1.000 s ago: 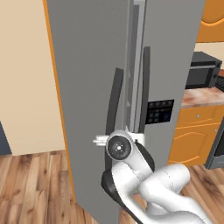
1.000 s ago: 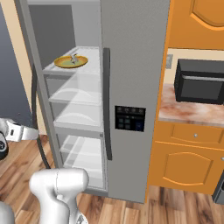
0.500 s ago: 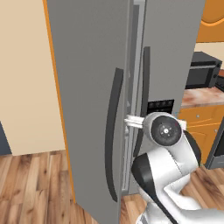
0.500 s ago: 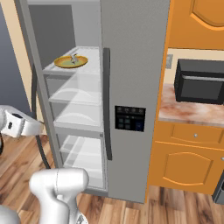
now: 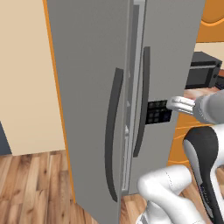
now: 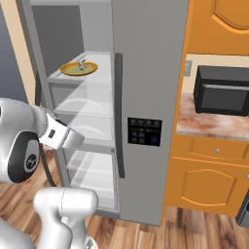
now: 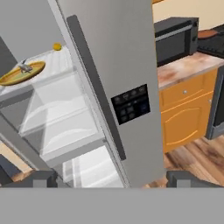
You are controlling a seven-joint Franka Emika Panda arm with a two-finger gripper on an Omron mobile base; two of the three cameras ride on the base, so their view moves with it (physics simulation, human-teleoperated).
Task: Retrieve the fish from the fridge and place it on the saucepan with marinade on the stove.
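The small, slim grey-silver fish (image 6: 82,64) is lying on a round yellow-orange plate (image 6: 78,68) on an upper white shelf of the tall grey two-door fridge (image 6: 146,73), whose left door is standing open. In the hand view the fish (image 7: 25,67) is sitting far up and to the left, well apart from the two-finger gripper (image 7: 113,178), whose dark tips are standing wide apart at the bottom edge with nothing between them. A tiny orange-yellow ball (image 7: 57,46) is resting further back on the same shelf, beyond the plate (image 7: 21,73).

In the right base view the white arm is bending in from the left — its wrist is pointing toward the open compartment, level with the middle shelves, below the plate. In the left base view the open door's outer face and its dark bar handle (image 5: 112,131) are hiding the shelves.

To the right of the fridge, a black countertop microwave (image 6: 221,89) is sitting on a mottled counter above orange cabinets (image 6: 204,180).
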